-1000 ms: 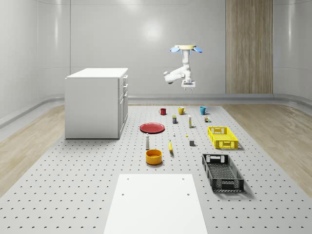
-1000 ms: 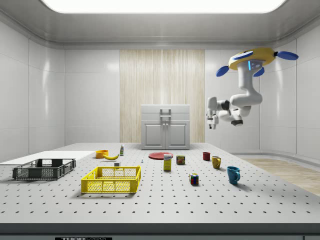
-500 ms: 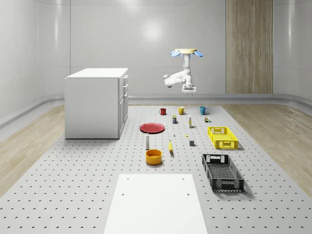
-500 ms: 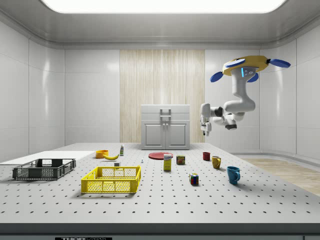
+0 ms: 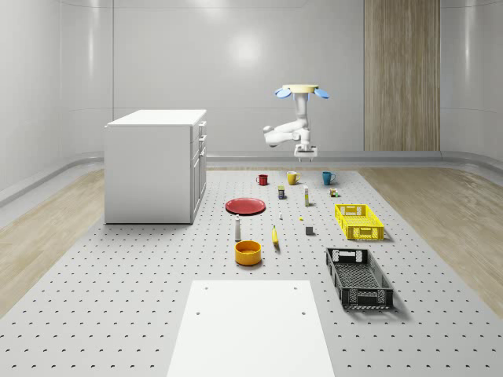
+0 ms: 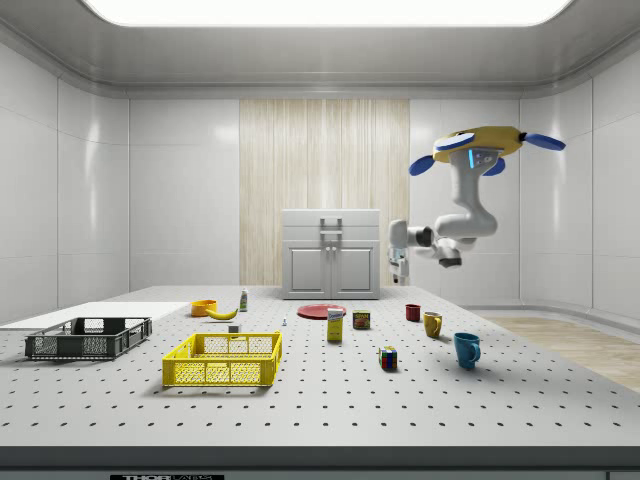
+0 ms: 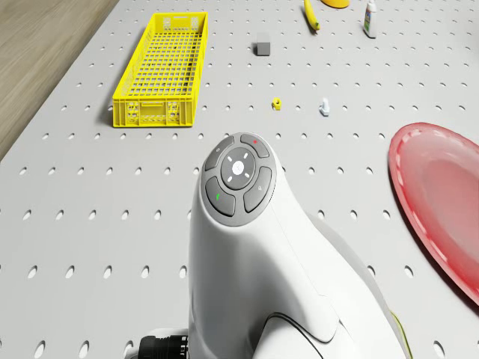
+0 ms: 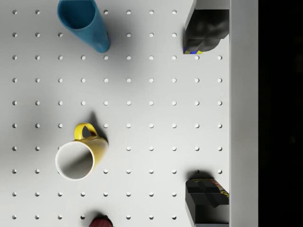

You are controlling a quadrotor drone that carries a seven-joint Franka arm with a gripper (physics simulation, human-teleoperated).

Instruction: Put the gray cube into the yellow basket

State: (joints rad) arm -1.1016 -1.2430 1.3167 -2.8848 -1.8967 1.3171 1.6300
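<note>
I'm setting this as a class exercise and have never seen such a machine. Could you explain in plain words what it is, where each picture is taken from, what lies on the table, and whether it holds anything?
These are simulator renders. The machine is a drone that carries a robot arm ending in a gripper. It hovers high above the far end of the table, over the mugs.

Two cameras stand off the robot, one overlooking the whole scene and one at the side. One sits on the drone's body, one on the wrist.

On the table lie a gray cube, a yellow basket, a black basket, a red plate, a banana, an orange bowl, and red, yellow and blue mugs.

The gripper's fingers are apart and hold nothing; the cube is untouched.
</note>
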